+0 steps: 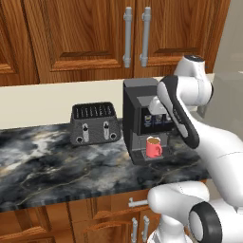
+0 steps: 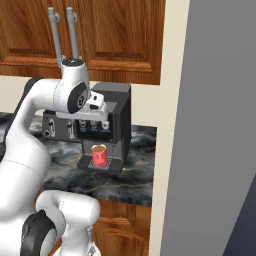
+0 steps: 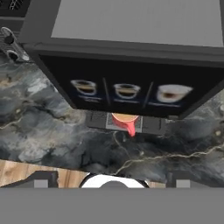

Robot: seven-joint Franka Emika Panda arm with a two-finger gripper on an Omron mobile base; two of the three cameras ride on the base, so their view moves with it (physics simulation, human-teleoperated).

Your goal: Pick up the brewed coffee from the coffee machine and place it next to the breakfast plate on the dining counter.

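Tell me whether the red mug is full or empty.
Full: brown coffee shows at the rim of the red mug, standing upright on the coffee machine drip tray.

The mug [image 1: 154,148] is red with brown coffee, under a black coffee machine [image 1: 138,107]. The counter [image 1: 47,166] is black-and-grey marbled; the toaster [image 1: 94,123] is dark grey.

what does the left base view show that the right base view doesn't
Left base view alone: the whole slotted toaster and a long stretch of marbled counter to its left. Right base view alone: a tall grey panel on the right. Both: the red mug of coffee on the black coffee machine's drip tray, under wooden cabinets.
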